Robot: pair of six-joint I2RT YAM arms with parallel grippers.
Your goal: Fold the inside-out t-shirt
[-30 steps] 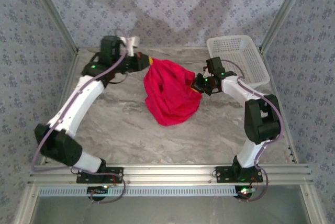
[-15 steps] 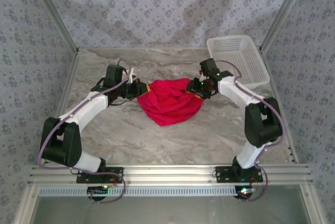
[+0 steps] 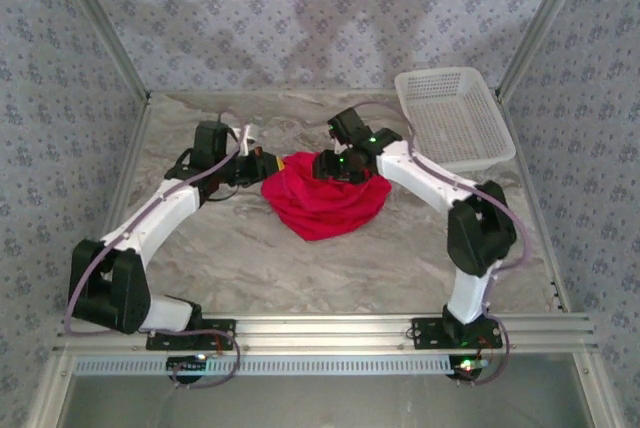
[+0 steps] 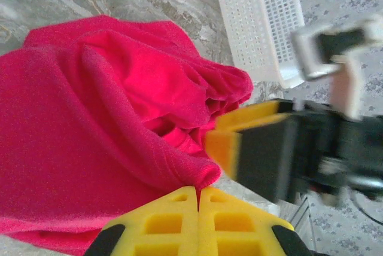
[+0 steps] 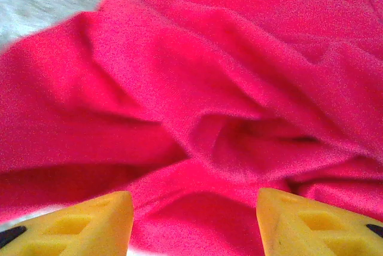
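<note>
Crimson and crumpled, the inside-out t-shirt (image 3: 325,206) lay at the middle of the marbled bench (image 3: 300,263). The left claw (image 4: 198,193) pinched its left edge; the right claw (image 5: 194,202) hovered spread over its far side.

Even bright light, faint shadows on back wall (image 3: 330,18), wrist close-ups blurred.

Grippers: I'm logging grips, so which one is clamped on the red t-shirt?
The left gripper: its yellow fingers are shut on a fold of the t-shirt. The right gripper hangs open over the cloth.
</note>
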